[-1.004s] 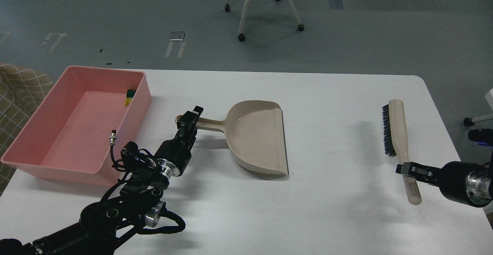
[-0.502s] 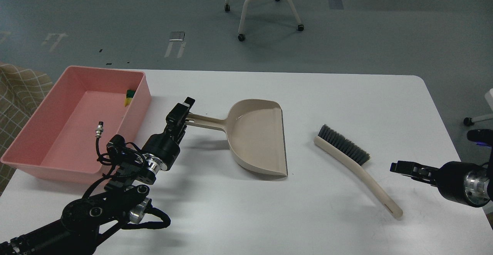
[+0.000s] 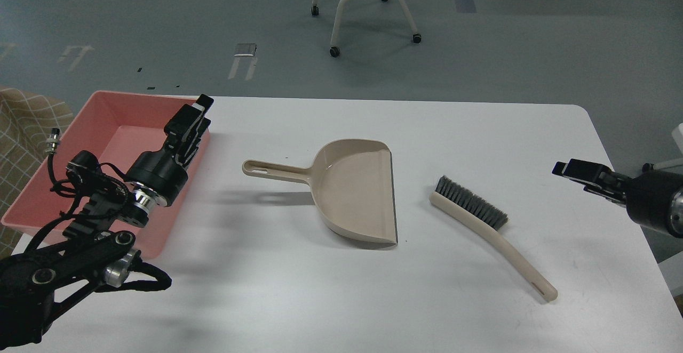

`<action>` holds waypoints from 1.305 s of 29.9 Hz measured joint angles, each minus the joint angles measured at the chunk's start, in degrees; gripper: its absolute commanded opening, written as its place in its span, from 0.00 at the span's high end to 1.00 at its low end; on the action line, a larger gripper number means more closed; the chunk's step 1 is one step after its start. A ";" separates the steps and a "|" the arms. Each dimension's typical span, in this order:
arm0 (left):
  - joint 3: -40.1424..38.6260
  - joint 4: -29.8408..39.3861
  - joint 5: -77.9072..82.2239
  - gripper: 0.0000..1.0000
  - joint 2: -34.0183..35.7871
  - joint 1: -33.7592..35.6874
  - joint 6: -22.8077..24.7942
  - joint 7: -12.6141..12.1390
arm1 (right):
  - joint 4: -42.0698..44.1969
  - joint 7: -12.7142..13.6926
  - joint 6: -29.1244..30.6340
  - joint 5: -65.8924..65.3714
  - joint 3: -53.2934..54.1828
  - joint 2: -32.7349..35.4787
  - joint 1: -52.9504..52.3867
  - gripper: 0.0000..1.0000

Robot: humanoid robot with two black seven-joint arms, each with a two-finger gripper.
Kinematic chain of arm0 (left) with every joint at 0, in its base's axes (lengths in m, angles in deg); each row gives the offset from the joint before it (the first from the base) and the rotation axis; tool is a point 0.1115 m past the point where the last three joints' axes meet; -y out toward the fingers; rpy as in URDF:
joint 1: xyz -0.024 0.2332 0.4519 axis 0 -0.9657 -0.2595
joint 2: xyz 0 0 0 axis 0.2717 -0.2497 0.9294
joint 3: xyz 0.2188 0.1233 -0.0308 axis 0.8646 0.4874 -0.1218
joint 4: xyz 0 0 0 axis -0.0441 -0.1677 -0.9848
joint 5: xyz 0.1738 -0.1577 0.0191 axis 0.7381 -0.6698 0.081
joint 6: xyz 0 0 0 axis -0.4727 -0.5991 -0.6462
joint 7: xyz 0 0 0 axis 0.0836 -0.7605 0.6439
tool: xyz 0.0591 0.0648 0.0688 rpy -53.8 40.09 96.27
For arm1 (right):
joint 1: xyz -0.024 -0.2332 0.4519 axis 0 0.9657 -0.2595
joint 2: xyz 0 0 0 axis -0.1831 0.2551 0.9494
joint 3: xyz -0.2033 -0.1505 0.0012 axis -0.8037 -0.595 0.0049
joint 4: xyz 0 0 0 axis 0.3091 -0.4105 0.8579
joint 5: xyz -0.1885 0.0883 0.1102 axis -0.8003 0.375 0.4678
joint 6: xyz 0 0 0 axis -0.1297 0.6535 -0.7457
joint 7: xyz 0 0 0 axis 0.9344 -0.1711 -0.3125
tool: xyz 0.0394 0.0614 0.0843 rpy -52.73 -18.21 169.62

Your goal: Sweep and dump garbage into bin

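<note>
The pink bin [image 3: 80, 166] stands at the table's left edge. My left gripper [image 3: 195, 112] is raised over the bin's right rim, open and empty. It hides the corner where the yellow sponge scrap lay, so no garbage shows. The pale slice is not in view. The beige dustpan [image 3: 355, 193] lies flat mid-table with its handle pointing left, free of both grippers. The beige brush [image 3: 493, 235] lies on the table to its right, bristles to the side. My right gripper [image 3: 566, 170] hovers at the right edge, empty; its dark fingers cannot be told apart.
The white table [image 3: 341, 299] ends close to the right gripper on the right. A wheeled chair [image 3: 368, 6] stands on the floor beyond the far edge. A checked cloth [image 3: 26, 113] lies left of the bin.
My left gripper let go of the dustpan handle and rose left over the bin. My right gripper let go of the brush, which fell leftward onto the table, and drew back up and right.
</note>
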 measured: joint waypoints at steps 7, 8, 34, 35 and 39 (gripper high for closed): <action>-4.41 5.07 -1.18 0.28 5.70 0.28 0.63 0.00 | 0.57 0.02 0.01 4.32 10.53 -3.57 0.04 0.00; -5.01 5.09 -1.27 0.26 6.43 0.48 0.90 0.01 | 0.66 0.04 0.00 4.46 12.14 -4.55 0.04 0.00; -20.83 -13.55 -6.94 0.18 -4.91 7.73 11.88 0.67 | 13.44 -0.01 -5.60 6.55 31.76 -40.30 -15.12 0.00; -20.90 -15.01 -7.90 0.18 -5.63 8.95 12.70 0.67 | 14.48 -0.02 -6.73 7.33 31.73 -41.49 -16.22 0.00; -22.17 -20.35 -13.53 0.15 -7.44 12.48 17.71 0.65 | 19.91 -0.85 -11.21 11.29 31.69 -45.65 -20.42 0.00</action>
